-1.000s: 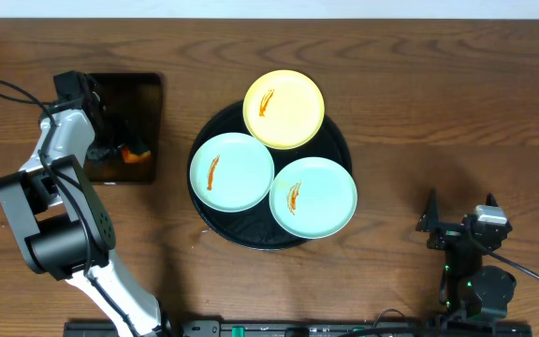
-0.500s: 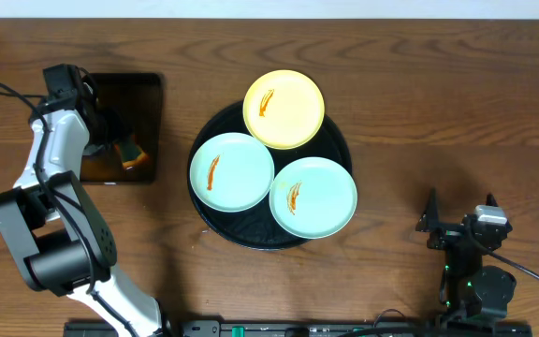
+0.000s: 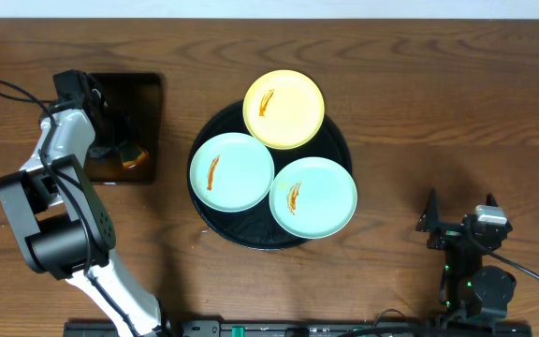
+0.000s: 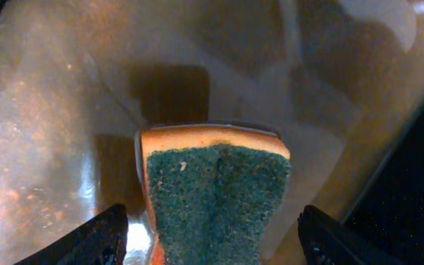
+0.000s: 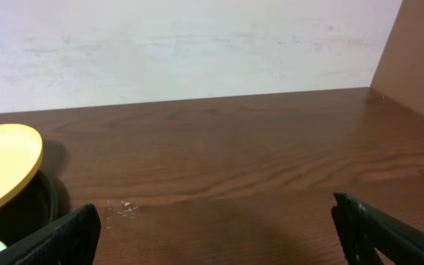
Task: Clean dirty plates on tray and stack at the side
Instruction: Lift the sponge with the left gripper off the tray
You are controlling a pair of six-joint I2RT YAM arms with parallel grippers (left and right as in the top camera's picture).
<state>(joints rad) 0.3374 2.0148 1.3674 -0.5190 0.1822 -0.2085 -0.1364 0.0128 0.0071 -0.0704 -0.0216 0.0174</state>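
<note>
brown wood-grain table (image 3: 438, 112) with black tray (image 3: 338, 142), white wall (image 5: 197, 44) behind

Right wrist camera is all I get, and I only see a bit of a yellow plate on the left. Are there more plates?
Observer: Yes, three sit on the round black tray: the yellow plate, a mint-blue plate and a second mint-blue plate.
Operator: Are they dirty?
Observer: Each one has an orange smear on it.
Operator: What is the other arm doing?
Observer: The left gripper is open around a sponge in the small rectangular tray of brownish liquid.
</note>
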